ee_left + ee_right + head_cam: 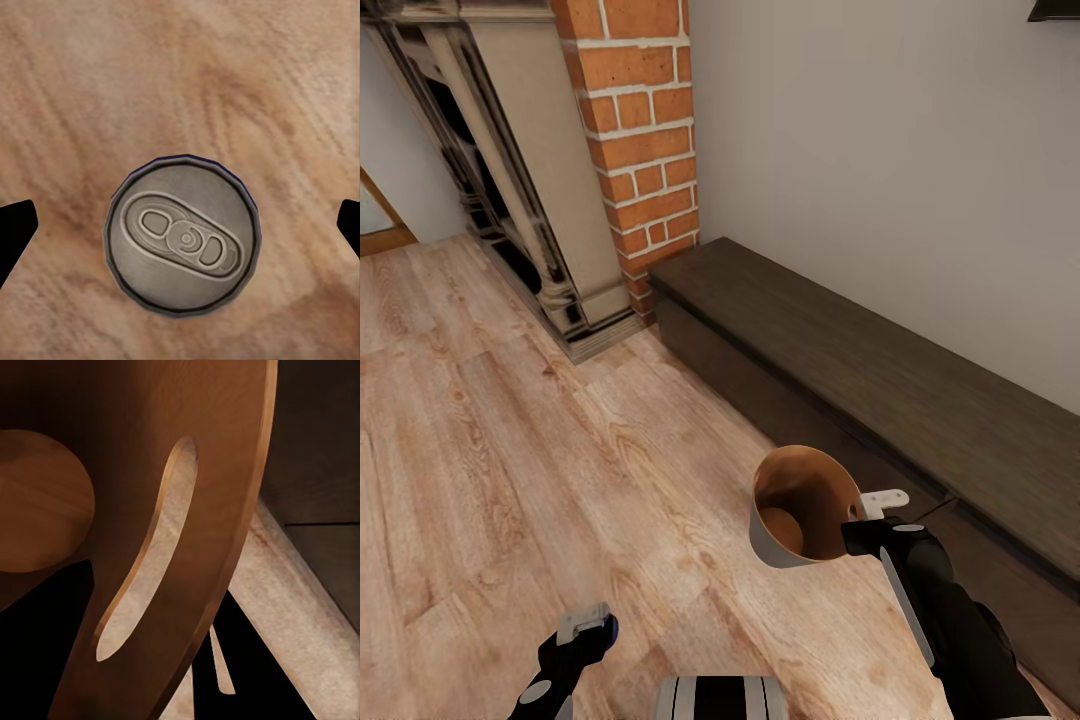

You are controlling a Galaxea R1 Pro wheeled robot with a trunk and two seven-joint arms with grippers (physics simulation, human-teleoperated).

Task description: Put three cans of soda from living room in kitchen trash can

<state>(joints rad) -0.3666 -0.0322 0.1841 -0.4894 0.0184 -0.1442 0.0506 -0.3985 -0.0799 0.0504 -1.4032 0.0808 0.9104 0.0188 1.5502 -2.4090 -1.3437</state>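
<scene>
The floor (510, 450) is light wood plank with strong grain, running up to a plain pale wall (880, 150). Against that wall stands a red brick column (640, 130), and beside it a cream fireplace surround (530, 160) with dark trim and a stepped base on the floor. A long, low dark-wood bench (860, 370) runs along the wall from the foot of the brick. At the far left edge a strip of wood frame (380, 235) meets the floor. No brand, label or writing can be read anywhere; the one printed-looking feature is the embossed pull-tab on the can's lid. The bin (800, 510) is held off the floor near the bench, tilted so its brown-orange inside faces the head camera, pale grey outside. The right gripper (875, 515) is clamped on its rim on the bench side, one pale finger (887, 498) showing outside the wall; in the right wrist view the bin's brown wall (187, 510) with a slot cut through it sits close to the camera. The left gripper (582, 625) hangs low over the floor, gripping the can (182, 235), a blue-edged one with a grey top, seen end-on between the two dark fingertips (15, 232) in the left wrist view.
</scene>
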